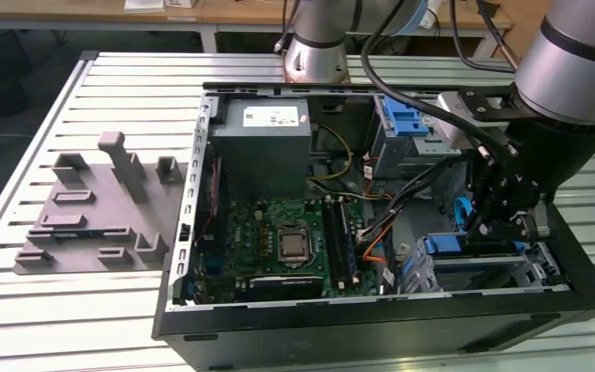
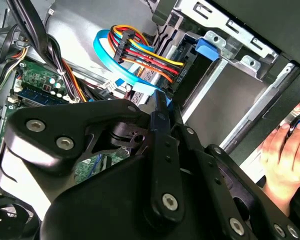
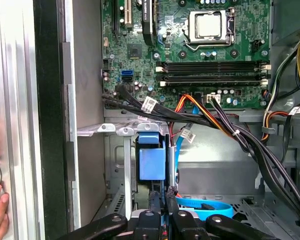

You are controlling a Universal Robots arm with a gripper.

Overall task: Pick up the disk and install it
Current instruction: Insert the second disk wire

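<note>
Fingers (image 3: 162,212) closed on disk's bracket inside computer case (image 1: 380,325), disk (image 3: 152,162) seated in bay.

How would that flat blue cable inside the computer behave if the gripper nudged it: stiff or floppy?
Probably floppy. In the second wrist view the flat blue cable curves in a loose loop, so it would likely bend aside rather than resist. It looks thin and light, but it sits beside the coloured wire bundle, so a push might snag there.

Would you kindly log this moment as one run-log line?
gripper: inside open computer case, at drive bay | disk: blue bracket seated in bay | person's hand: beside case
</note>
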